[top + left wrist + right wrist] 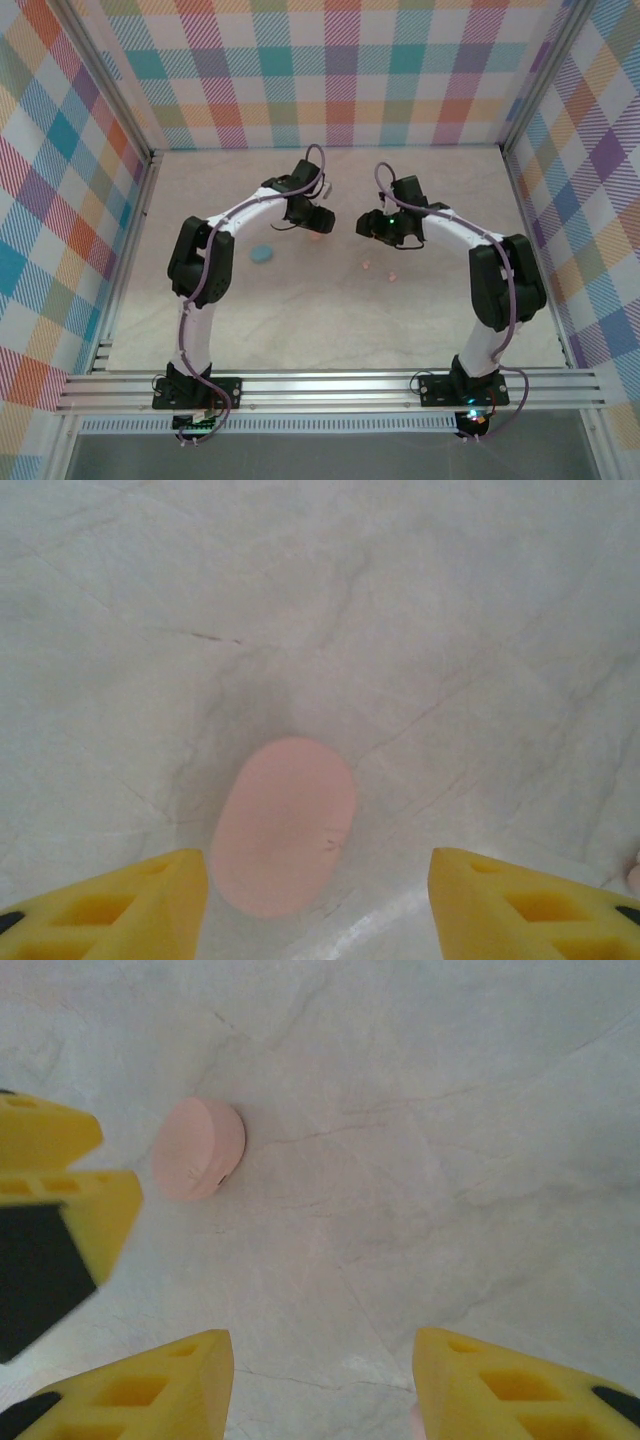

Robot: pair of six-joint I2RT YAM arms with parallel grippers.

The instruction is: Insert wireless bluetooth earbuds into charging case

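Evidently the table [330, 320] has both arms meeting at its middle. The left gripper [318, 880] hangs part-spread and empty over the pink case [285, 825], probably to steady it. The right gripper [322, 1370], equally parted and empty, hovers at its three o'clock. Two pink earbuds [366, 265] lie at four (blue case [263, 254] at eight).

a closed pink charging case [198, 1148] lies on the pale marbled table [450, 1110], just beside the left gripper [110, 1165]; the right gripper [320, 1380] hangs with jaws apart.
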